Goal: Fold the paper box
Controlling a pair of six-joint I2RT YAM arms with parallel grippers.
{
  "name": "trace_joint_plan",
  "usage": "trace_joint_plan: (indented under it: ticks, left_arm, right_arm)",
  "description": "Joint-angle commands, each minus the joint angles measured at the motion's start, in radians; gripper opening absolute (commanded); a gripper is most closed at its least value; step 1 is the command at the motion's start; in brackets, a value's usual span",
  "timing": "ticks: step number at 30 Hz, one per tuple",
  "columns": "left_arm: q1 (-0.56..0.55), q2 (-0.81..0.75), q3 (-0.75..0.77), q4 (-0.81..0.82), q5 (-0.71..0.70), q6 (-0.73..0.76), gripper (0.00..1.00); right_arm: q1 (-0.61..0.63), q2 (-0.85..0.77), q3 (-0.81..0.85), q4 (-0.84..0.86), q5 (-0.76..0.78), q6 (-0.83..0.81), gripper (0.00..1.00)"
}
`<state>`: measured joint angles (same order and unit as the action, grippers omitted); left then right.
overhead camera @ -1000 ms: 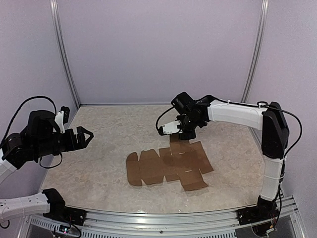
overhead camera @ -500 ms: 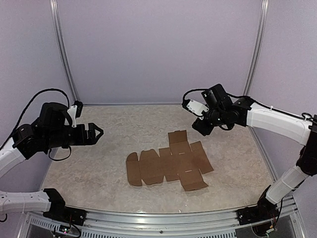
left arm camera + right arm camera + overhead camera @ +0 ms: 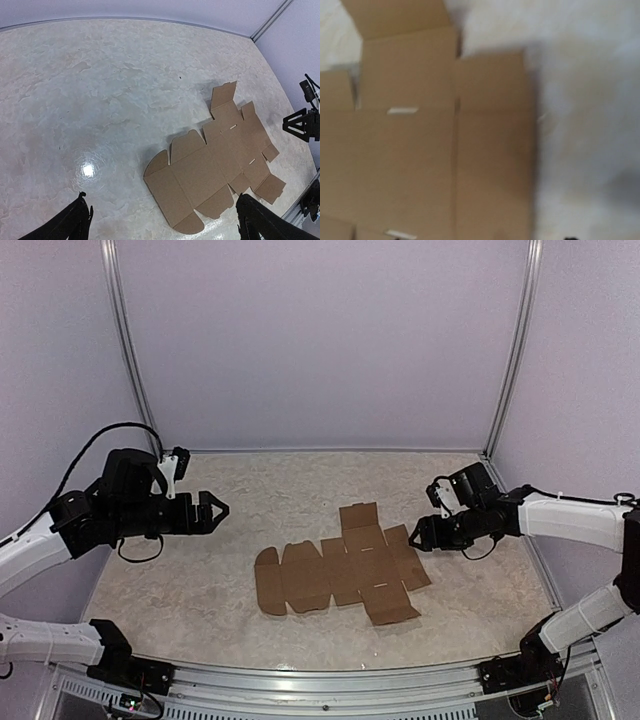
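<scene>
The paper box (image 3: 345, 570) is a flat brown cross-shaped cardboard sheet lying unfolded in the middle of the table. It also shows in the left wrist view (image 3: 220, 160) and, blurred, in the right wrist view (image 3: 420, 150). My left gripper (image 3: 205, 512) is open and empty, held above the table well to the left of the sheet; its fingertips (image 3: 75, 222) frame the sheet's near end. My right gripper (image 3: 418, 533) is low, just off the sheet's right flap, and looks open and empty in the left wrist view (image 3: 292, 124). Its fingers barely show in its own view.
The marbled tabletop (image 3: 240, 490) is enclosed by pale walls with metal posts (image 3: 130, 370) at the back corners. A metal rail (image 3: 330, 675) runs along the near edge. The right arm's links (image 3: 570, 520) stretch along the right side.
My right arm left the sheet's far flap, swung up and to the right, then came down beside its right edge. My left gripper moved right, toward the middle. The sheet stayed put.
</scene>
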<state>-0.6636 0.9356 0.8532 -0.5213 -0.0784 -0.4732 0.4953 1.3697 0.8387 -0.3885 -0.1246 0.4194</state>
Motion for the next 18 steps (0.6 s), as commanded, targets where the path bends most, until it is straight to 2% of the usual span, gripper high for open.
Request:
trace_joint_plan:
  ticks: [1, 11, 18]
  left_arm:
    - [-0.007, 0.002, -0.009, 0.039, 0.025, 0.001, 0.99]
    - [-0.008, -0.013, -0.042, 0.045, 0.037, -0.016, 0.99]
    - [-0.028, 0.049, -0.08, 0.102, 0.072, -0.052, 0.98]
  right_arm:
    - [-0.029, -0.001, -0.092, 0.155, -0.168, 0.179, 0.68]
    - [-0.086, 0.102, -0.185, 0.315, -0.31, 0.19, 0.65]
    - [-0.129, 0.14, -0.223, 0.354, -0.324, 0.162, 0.64]
